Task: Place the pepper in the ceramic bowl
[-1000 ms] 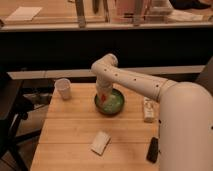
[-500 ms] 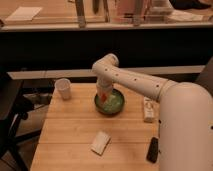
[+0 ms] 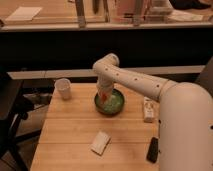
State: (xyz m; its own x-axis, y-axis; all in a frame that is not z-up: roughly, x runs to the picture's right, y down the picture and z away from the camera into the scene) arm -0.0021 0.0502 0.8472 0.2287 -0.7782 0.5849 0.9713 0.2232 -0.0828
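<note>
Wooden table [image 3: 75, 135] at frame center, gripper [image 3: 104, 96] clamped on pepper [image 3: 103, 97], above green ceramic bowl [image 3: 118, 104], paper cup [image 3: 63, 88] left.

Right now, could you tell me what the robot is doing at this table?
The robot's arm reaches over the green ceramic bowl on the wooden table. Its gripper is shut on the red-orange pepper, holding it just above the bowl's near rim, not yet released. A white paper cup stands to the left, and a pale beige block lies nearer the front.
</note>
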